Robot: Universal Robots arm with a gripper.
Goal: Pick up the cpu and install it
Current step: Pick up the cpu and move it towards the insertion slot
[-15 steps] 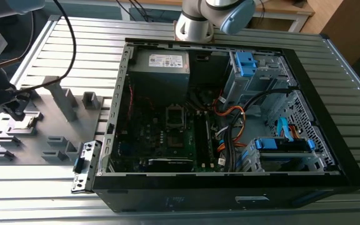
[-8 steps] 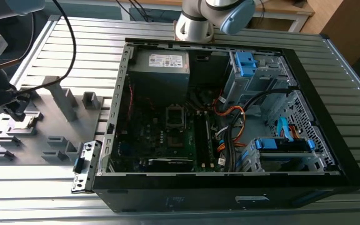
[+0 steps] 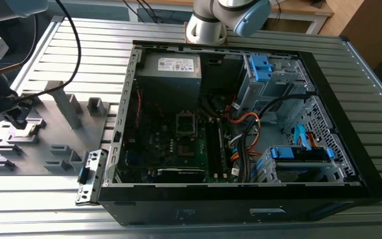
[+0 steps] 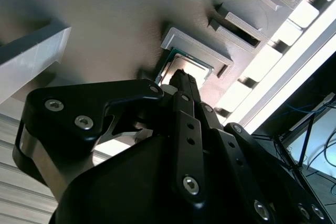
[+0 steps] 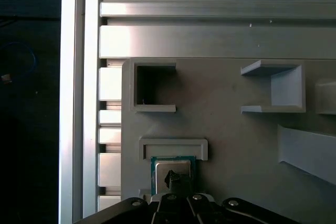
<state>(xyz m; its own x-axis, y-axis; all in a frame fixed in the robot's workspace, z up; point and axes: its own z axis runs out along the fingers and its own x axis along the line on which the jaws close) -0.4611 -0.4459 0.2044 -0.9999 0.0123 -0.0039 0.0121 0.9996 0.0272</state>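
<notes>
While claw hangs over cpu, cpu lies in grey fixture

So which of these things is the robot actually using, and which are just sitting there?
For the job:
the cpu, sitting in its grey holder
the gripper, close over the cpu
the open computer case with its motherboard

Just lying about:
the tall grey blocks
the other grey holders
the blue drive brackets
the orange cables
</notes>
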